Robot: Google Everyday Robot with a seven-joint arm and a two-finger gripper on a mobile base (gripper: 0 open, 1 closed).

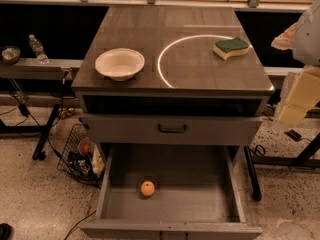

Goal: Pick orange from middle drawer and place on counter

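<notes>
The orange (147, 188) is a small round fruit lying on the floor of the open middle drawer (172, 204), left of centre and towards its front. The drawer is pulled far out below the cabinet. The counter (175, 59) is the grey-brown wood-grain top with a bright white arc (167, 51). My gripper (296, 100) hangs at the right edge of the view, beside the cabinet's right side at about counter height. It is well above and to the right of the orange and touches nothing.
A white bowl (120, 64) stands on the counter's left. A yellow sponge with a green top (231, 48) lies at its right rear. A shallower shut drawer with a black handle (172, 129) sits above the open one. A wire basket (80, 156) stands on the floor at left.
</notes>
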